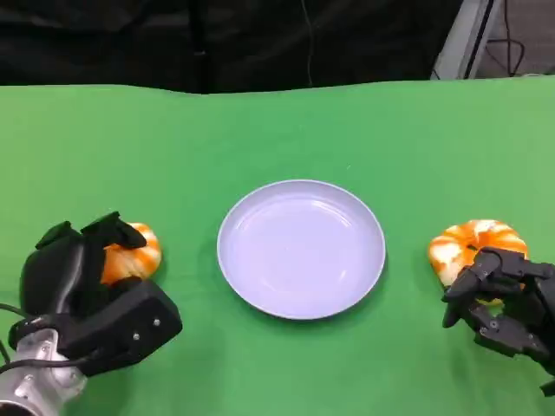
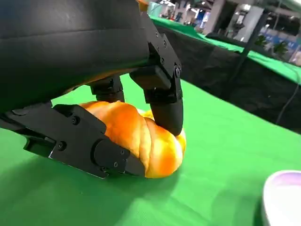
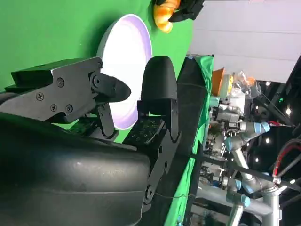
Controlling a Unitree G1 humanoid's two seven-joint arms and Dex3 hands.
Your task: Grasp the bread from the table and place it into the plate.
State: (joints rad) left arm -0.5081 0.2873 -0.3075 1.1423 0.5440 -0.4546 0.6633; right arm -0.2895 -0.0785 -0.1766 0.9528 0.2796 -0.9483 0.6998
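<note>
Glossy orange bread, twisted and ridged, gripped by the left robot hand. Right robot hand mostly closed, empty, beside a second bread. Green worktop, pale plate, dark backdrop.

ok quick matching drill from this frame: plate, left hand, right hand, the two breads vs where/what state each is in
1. plate
2. left hand
3. right hand
4. left bread
5. right bread

a. by the right bread, holding nothing
b. on the cloth, ungripped
c. fingers closed around a bread
d. mid-table, nothing in it
e. gripped, on the cloth

Pairs: 1-d, 2-c, 3-a, 4-e, 5-b
</note>
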